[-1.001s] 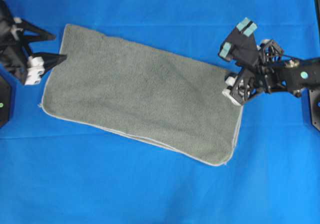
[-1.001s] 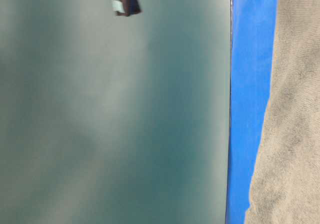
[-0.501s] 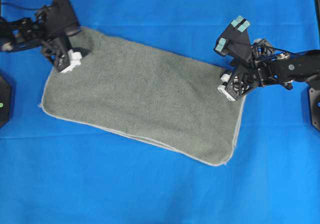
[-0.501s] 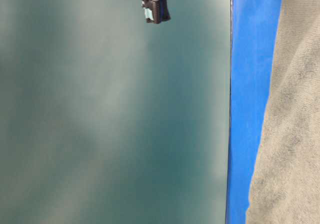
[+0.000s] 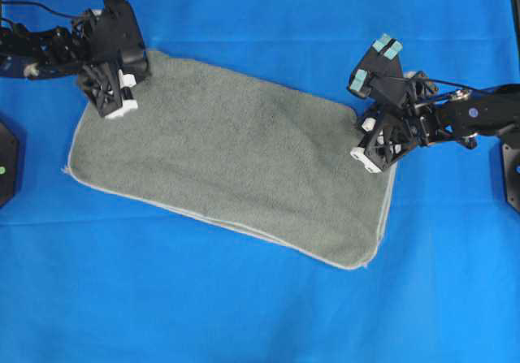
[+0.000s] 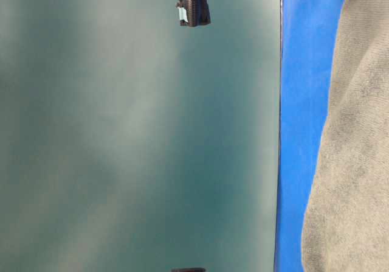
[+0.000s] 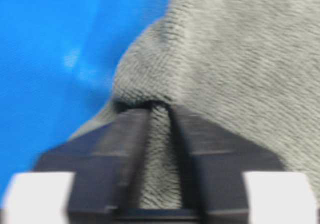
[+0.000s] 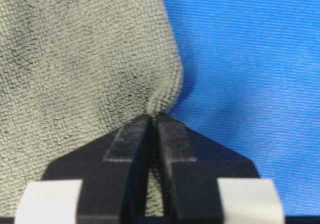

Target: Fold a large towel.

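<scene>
From where I stand, the near long edge of the towel [image 5: 236, 168] lies free on the blue table [image 5: 244, 314], a double line of light edging along it, so the cloth looks already folded once. It sits slantwise across the middle of the table, flat and smooth, with no ruck in the body.

Farther back, both grippers are down on the two far corners. The left gripper [image 7: 159, 115] has its jaws pinching a ridge of terry at the far left corner; the wrist view shows the pile bunched up between them. The right gripper [image 8: 152, 120] has its jaws pressed nearly together on the stitched hem at the far right corner, the edge puckered just at the tips.

As I judge it, the step is the grasp before the next fold. To do it well, both pinches should take every layer at the corner, not just the top one, or the fold will peel apart on the lift. The right hold looks slim, right at the hem, and might slip. The two arms ought to rise together and level, keep the far edge taut between them, and carry it over to meet the near edge squarely.
</scene>
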`<action>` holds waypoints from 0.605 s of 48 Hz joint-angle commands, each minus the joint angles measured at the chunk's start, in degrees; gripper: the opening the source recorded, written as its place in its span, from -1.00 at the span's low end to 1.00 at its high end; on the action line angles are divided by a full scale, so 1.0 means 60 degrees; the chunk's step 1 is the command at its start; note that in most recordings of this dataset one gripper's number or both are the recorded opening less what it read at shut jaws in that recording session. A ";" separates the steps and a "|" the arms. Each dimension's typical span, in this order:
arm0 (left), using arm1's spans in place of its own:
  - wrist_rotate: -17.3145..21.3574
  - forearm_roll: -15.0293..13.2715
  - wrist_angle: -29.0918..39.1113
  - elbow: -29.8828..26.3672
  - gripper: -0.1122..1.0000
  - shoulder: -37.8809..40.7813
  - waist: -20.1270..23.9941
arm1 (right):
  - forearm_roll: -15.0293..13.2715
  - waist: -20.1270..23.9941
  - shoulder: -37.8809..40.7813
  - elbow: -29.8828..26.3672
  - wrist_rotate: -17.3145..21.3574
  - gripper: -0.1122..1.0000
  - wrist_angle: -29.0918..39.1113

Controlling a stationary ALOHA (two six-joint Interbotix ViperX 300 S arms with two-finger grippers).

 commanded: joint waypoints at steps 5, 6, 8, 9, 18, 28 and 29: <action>-0.0146 -0.0029 0.0747 -0.0176 -0.73 -0.0557 -0.0132 | 0.0103 0.0073 -0.0381 -0.0073 0.0029 -0.73 0.0044; -0.0146 -0.0029 0.0967 -0.0234 -0.73 -0.0747 -0.0190 | 0.0132 0.0088 -0.0483 -0.0073 0.0015 -0.73 0.0073; -0.0190 -0.0029 0.1348 -0.0293 -0.73 -0.1055 -0.0249 | 0.0146 0.0132 -0.0762 -0.0117 0.0015 -0.73 0.0205; -0.0234 -0.0029 0.1523 -0.0337 -0.73 -0.1216 -0.0308 | 0.0146 0.0205 -0.0981 -0.0161 0.0015 -0.73 0.0322; -0.0835 -0.0029 0.3384 -0.0820 -0.73 -0.3076 -0.0820 | 0.0146 0.0718 -0.2695 -0.0557 -0.0059 -0.73 0.1626; -0.0952 -0.0103 0.4570 -0.1421 -0.73 -0.4805 -0.1831 | 0.0117 0.1436 -0.4336 -0.1113 -0.0103 -0.73 0.3105; -0.0981 -0.0103 0.4644 -0.1494 -0.73 -0.4966 -0.1934 | 0.0103 0.1523 -0.4468 -0.1187 -0.0103 -0.73 0.3164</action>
